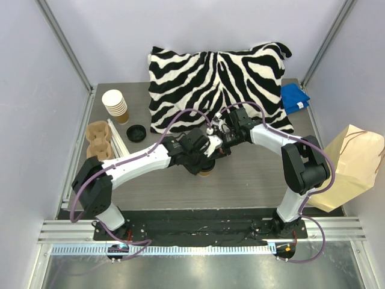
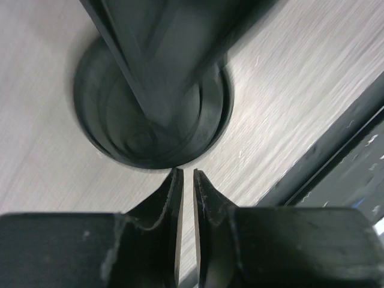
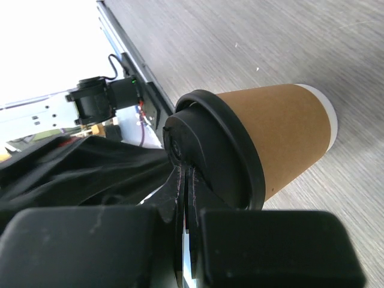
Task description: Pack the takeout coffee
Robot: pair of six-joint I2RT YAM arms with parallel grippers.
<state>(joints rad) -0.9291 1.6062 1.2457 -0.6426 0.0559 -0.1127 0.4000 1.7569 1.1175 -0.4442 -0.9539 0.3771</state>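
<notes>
- Top external: coffee point(image 1: 206, 171) upright mid-table point(image 1: 252, 188), beneath both grippers.
- Left wrist: left gripper point(image 2: 186, 175) narrowly parted, empty, just beside lid point(image 2: 99, 114) rim.
- Right wrist: right gripper point(image 3: 183, 171) fingers pressed together, tips against lid.

One takeout coffee point(image 3: 276, 138), one stack of unlidded cups point(image 1: 115, 103), one loose black lid point(image 1: 136, 133), one cup carrier point(image 1: 99, 139). One zebra pillow point(image 1: 216, 84), one blue cloth point(image 1: 295, 98), one paper bag point(image 1: 352, 168).

Brown cup point(image 3: 282, 135), seemingly white-based; black lid point(image 3: 225, 150)
</notes>
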